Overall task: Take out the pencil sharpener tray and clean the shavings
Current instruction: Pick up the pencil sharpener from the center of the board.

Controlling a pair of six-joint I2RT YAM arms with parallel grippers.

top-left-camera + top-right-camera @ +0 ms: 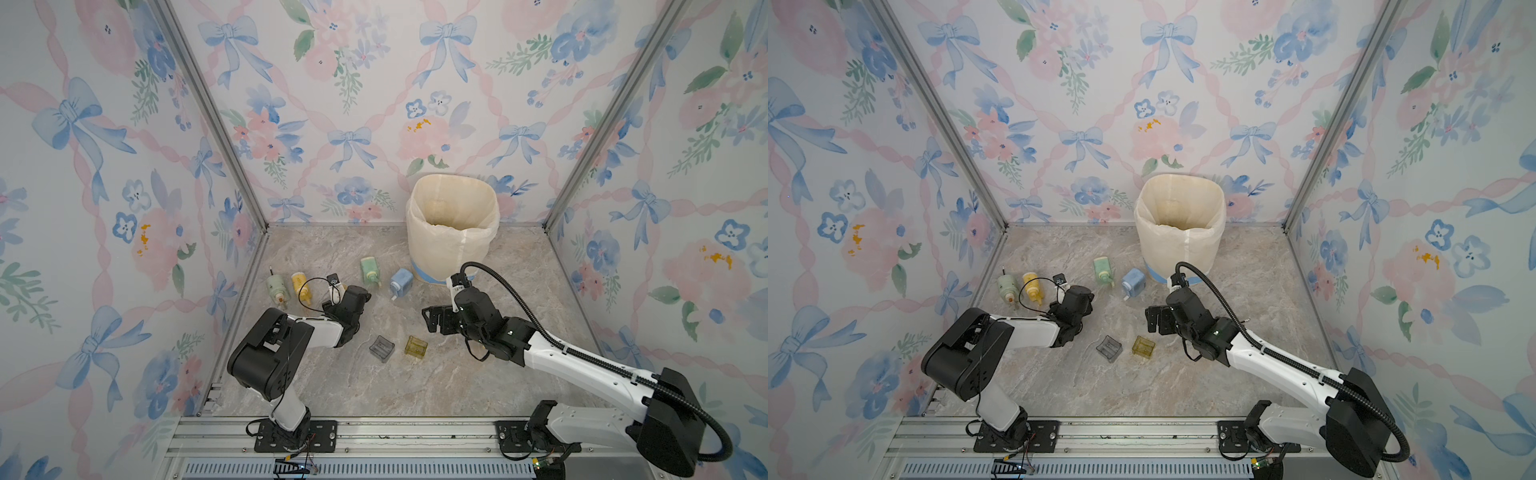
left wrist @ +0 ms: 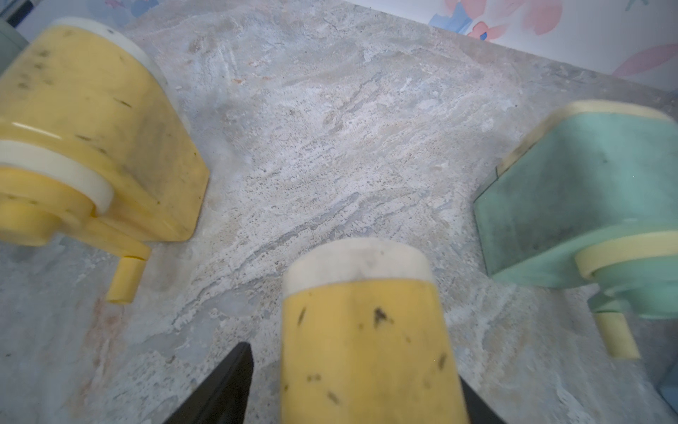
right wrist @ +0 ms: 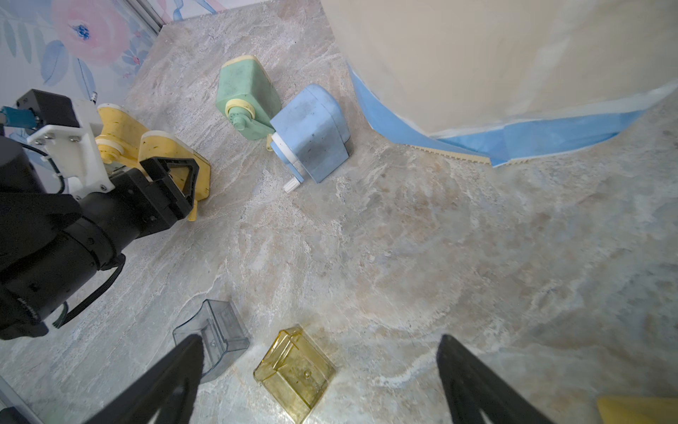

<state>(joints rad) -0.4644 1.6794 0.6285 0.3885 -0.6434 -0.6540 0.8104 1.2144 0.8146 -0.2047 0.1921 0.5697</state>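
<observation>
Showing in left wrist view, hidden in both top views: yellow sharpener [image 2: 361,293] between left gripper [image 2: 354,370] jaws, cannot tell if clamped | in a top view: right gripper [image 1: 428,321] spread, yellow tray [image 1: 416,345] at its 7 o'clock.

The bin liner [image 1: 453,237] is thin, crinkled plastic film. Near it, the tabletop [image 3: 440,238] looks like matt veined stone. The yellow tray [image 3: 295,370] and grey tray [image 3: 216,336] are glossy see-through plastic.

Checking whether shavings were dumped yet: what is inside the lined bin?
In both top views the lined bin shows a brownish patch low inside; whether that is shavings is unclear, and its near wall hides the bottom.
</observation>
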